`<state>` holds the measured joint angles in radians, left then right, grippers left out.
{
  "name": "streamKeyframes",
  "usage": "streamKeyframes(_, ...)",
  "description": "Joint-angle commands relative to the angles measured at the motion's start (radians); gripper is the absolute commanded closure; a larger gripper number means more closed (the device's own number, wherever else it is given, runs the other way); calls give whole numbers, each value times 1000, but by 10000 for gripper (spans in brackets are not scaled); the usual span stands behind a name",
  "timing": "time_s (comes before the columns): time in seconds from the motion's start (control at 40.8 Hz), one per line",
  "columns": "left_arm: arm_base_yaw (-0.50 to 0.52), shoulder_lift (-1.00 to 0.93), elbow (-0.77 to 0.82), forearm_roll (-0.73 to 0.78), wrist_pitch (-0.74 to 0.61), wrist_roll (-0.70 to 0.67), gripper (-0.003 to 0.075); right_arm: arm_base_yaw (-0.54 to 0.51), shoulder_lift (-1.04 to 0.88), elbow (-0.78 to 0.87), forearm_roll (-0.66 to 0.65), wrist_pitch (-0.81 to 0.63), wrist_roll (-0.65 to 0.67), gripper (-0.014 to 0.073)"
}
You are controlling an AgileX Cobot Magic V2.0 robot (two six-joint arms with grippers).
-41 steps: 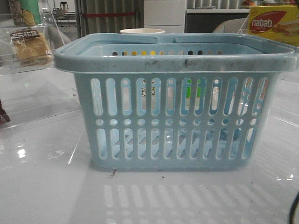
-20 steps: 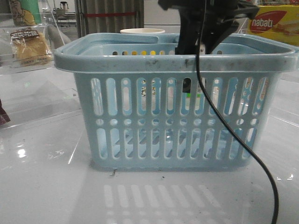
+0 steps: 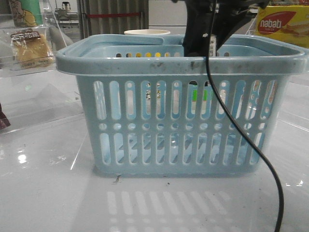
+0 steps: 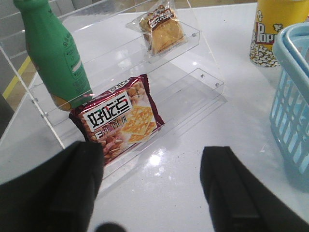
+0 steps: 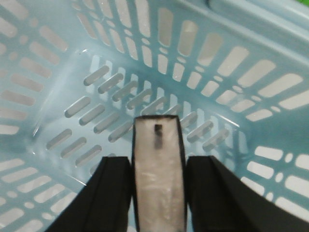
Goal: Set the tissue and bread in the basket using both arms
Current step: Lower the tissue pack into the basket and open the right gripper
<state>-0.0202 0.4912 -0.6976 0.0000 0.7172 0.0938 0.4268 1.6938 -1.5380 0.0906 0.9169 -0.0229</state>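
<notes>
The pale blue basket (image 3: 183, 65) stands mid-table. My right arm (image 3: 207, 29) reaches down over its far rim, fingertips hidden behind the rim. In the right wrist view my right gripper (image 5: 159, 163) is shut on the whitish tissue pack (image 5: 157, 140) with a black patch, held above the basket's slotted floor (image 5: 96, 116). The wrapped bread (image 3: 31, 46) lies on a clear shelf at the back left, and in the left wrist view (image 4: 161, 31) it is on the upper tier. My left gripper (image 4: 152, 193) is open and empty over the table, short of the shelf.
A clear tiered shelf (image 4: 207, 82) holds a green bottle (image 4: 53, 53) and a red snack packet (image 4: 120, 118). A popcorn cup (image 4: 275, 26) stands behind the basket's corner (image 4: 292, 106). The yellow-red nabati box (image 3: 282, 24) is at the back right.
My right arm, absent one second ago, has come into view above the basket's far rim with its cable hanging in front. It has shifted little in the last half second.
</notes>
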Motion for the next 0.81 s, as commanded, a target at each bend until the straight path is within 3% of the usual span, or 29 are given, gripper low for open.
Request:
streamKeyframes(0.0, -3, 9, -32, 0, -79, -3, 234, 0, -78, -29, -31, -10, -14, 108)
streamKeyframes(0.098, -3, 9, -32, 0, -79, -3, 234, 0, -104, -29, -42, 13, -15, -43)
streamKeyframes(0.368, -3, 9, -32, 0, -79, -3, 234, 0, -297, 41, -73, -11, -16, -8)
streamKeyframes(0.784, -3, 14, -32, 0, -128, -3, 234, 0, -819, 454, -73, -96, -22, -8)
